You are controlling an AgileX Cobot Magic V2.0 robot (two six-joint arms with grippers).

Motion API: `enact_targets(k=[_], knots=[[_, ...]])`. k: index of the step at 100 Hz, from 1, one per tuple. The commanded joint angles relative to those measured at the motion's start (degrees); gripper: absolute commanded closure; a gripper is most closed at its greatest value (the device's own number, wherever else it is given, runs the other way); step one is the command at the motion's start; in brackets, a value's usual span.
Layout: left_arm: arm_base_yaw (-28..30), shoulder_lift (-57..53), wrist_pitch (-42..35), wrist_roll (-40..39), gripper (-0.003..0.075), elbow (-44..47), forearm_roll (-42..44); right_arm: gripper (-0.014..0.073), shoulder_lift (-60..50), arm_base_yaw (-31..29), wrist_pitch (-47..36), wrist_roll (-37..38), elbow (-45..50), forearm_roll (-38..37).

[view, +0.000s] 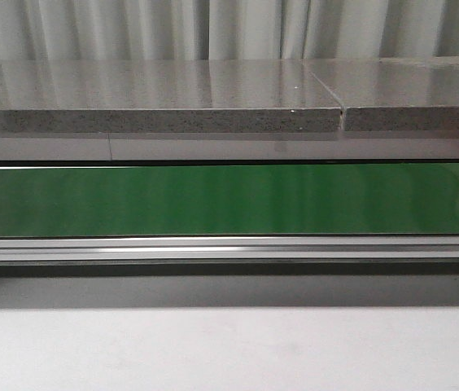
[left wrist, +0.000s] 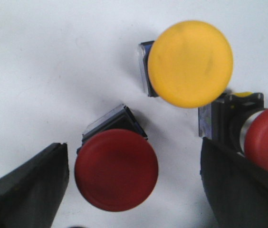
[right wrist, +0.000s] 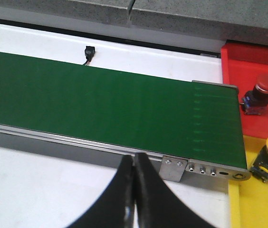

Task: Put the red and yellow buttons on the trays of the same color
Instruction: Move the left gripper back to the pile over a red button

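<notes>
Already one button (right wrist: 260,94) per tray (right wrist: 229,57)

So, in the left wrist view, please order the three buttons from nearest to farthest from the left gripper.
1. The whole red button, between the fingers of the left gripper.
2. The cut-off red button, beside one finger at the picture's edge.
3. The yellow button, beyond both, clear of the fingers.
</notes>
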Motion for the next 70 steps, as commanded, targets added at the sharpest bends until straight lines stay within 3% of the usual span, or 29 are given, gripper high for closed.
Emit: enact_targets(k=[1,19,42,70], knots=[[0.04,-2.78,-2.24,-0.66,0.0175,-1.64,-0.24,0.0661,0.3,0.02,-4.01,-0.57,-1.32,-0.11],[0.04,-2.78,-2.39,-0.66,0.0218,-1.64,-0.24,0.0661,0.3,0.02,-4.01,-0.57,-1.32,-0.11],[0.04,-2.78,-2.47,-0.66,0.0447,-1.64,-0.24,0.0661,0.3,0.02,-4.01,-0.57,-1.32,-0.11],[0.04,-2.89,-2.15,-0.66,0.0479,-1.64,-0.21,0.0661,0.3,0.02,-4.01,-0.57,-1.32,-0.11]])
